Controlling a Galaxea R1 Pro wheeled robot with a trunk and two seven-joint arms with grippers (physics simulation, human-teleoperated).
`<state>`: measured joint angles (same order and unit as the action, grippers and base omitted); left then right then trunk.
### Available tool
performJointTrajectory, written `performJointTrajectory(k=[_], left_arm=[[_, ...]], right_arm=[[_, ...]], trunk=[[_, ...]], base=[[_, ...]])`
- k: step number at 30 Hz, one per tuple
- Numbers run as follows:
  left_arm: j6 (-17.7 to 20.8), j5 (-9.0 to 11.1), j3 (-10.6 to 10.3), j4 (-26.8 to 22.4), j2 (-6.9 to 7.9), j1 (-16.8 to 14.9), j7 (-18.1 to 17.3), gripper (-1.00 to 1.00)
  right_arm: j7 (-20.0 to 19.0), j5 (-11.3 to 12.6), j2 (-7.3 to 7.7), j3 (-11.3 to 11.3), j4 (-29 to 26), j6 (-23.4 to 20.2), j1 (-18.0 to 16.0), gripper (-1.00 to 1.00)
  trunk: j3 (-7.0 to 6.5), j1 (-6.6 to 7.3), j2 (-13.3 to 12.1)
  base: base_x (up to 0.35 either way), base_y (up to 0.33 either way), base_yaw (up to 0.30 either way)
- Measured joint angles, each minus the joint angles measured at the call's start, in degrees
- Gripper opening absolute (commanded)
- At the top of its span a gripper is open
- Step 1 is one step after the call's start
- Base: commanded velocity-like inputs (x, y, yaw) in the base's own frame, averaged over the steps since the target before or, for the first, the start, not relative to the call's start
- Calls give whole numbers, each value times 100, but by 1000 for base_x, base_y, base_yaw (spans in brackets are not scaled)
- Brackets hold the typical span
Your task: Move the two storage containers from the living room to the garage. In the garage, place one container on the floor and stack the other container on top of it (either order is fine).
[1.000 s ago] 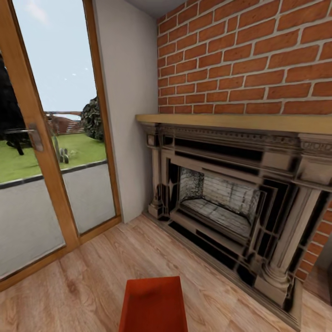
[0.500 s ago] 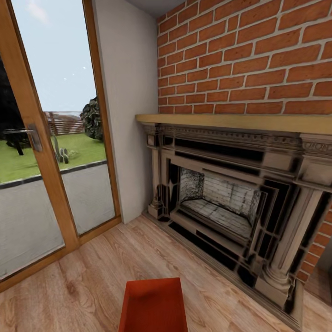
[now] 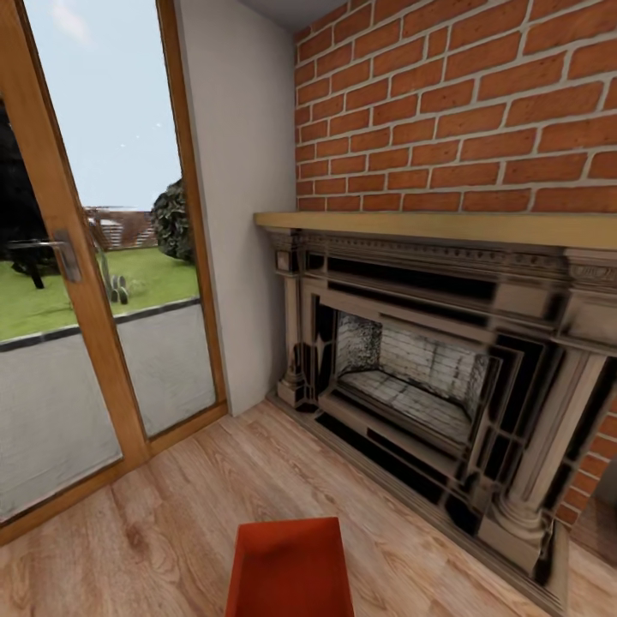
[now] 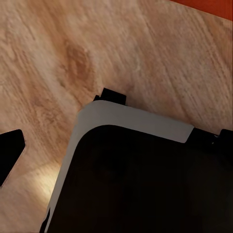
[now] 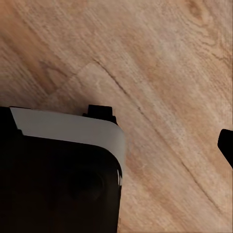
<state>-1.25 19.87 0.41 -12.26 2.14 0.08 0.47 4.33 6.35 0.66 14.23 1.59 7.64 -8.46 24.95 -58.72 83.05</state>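
Observation:
One orange-red storage container (image 3: 290, 570) shows at the bottom centre of the head view, on the living room's light wood plank floor (image 3: 154, 531). A sliver of the same orange-red container (image 4: 208, 6) sits at the edge of the left wrist view. My left gripper (image 4: 116, 145) points down at the planks, with one black fingertip (image 4: 10, 151) at the frame's edge and nothing between the fingers. My right gripper (image 5: 116, 145) likewise hangs over bare planks, one fingertip (image 5: 227, 145) at the edge. The garage is out of view.
A dark ornate fireplace (image 3: 428, 377) under a wood mantel fills the right against a red brick wall (image 3: 463, 103). Wood-framed glass doors (image 3: 77, 283) stand at the left. My black, white-edged base (image 4: 141, 179) lies under both wrists, also the base (image 5: 58, 174).
The whole head picture has shifted very slightly, so the camera moved a little. The container stays at the bottom centre of the view.

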Motion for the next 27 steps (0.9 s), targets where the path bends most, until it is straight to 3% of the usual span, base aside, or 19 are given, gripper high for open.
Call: performJointTrajectory(k=[7,27], left_arm=[[-7,2,0,-3,-2,0,0,100],[-17,-2,0,0,-2,0,0,100]], right_arm=[[35,0,-36,0,0,-7,0,100],[37,0,-38,-4,0,-7,0,100]], trunk=[[0,0,0],[0,-1,0]], base=[[61,245,0],[3,58,0]])
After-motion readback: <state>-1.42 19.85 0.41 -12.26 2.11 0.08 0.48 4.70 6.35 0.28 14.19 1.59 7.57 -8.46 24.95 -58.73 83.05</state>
